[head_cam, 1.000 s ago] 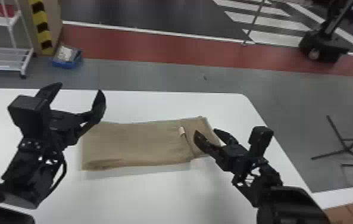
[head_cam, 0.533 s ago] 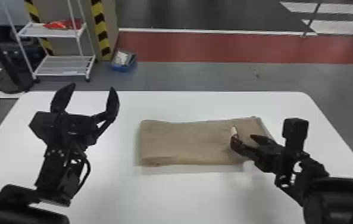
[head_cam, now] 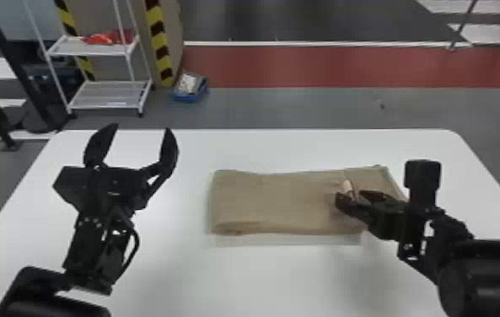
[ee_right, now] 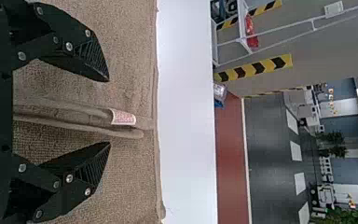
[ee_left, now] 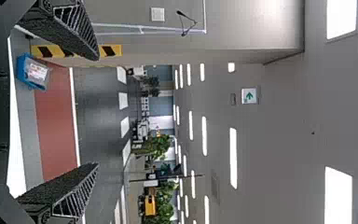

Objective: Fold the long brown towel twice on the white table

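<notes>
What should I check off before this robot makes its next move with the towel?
1. Towel lying on the white table: ok, it rests there in a folded strip.
2. Right claw open: ok, its two fingers stand well apart.
3. Raised ridge with the small tag lined up between those fingers: ok, it runs between them.
4. Ridge gripped: not ok, the fingers are not closed on it.
5. Right fingertips touching the cloth: cannot tell.
6. Left claw out of the way: ok, it is open, left of the towel.
</notes>
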Motion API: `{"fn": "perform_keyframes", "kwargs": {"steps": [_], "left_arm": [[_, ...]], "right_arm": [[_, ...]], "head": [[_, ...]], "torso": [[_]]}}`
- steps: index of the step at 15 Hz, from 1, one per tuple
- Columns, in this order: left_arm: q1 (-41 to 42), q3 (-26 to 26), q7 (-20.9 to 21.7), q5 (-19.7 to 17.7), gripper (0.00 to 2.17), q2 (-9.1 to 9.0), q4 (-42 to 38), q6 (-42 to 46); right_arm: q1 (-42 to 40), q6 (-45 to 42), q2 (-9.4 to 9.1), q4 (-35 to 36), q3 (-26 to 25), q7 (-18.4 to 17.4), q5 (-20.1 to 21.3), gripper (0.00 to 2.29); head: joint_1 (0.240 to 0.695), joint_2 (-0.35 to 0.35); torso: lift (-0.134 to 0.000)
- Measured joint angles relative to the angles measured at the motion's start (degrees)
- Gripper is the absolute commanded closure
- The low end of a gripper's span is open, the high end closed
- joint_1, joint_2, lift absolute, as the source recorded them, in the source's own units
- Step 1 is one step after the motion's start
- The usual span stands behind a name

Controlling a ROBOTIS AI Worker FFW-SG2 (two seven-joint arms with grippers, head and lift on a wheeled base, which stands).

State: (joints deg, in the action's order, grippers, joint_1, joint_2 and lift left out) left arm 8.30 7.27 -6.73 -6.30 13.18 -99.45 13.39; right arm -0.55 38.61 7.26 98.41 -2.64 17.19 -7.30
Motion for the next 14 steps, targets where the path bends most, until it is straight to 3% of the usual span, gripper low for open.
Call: {"fn": "perform_keyframes", "kwargs": {"steps": [2, 6, 14], "left_arm": [[0.04, -0.21, 0.14, -0.17, 0.09, 0.0, -0.09, 0.0], [0.05, 0.15, 0.05, -0.2, 0.09, -0.02, -0.11, -0.13], [-0.21, 0.26, 0.05, -0.55, 0.09, -0.1, -0.28, -1.19]], "right_arm": [[-0.27, 0.07, -0.05, 0.16, -0.15, -0.34, 0.07, 0.58], [-0.28, -0.4, -0.05, -0.04, -0.15, 0.01, 0.16, 1.43], [-0.6, -2.72, -0.05, 0.23, -0.63, 0.21, -1.61, 1.51]], "head": [[0.695, 0.007], [0.695, 0.004], [0.695, 0.003]], "torso": [[-0.123], [-0.123], [-0.123]]}}
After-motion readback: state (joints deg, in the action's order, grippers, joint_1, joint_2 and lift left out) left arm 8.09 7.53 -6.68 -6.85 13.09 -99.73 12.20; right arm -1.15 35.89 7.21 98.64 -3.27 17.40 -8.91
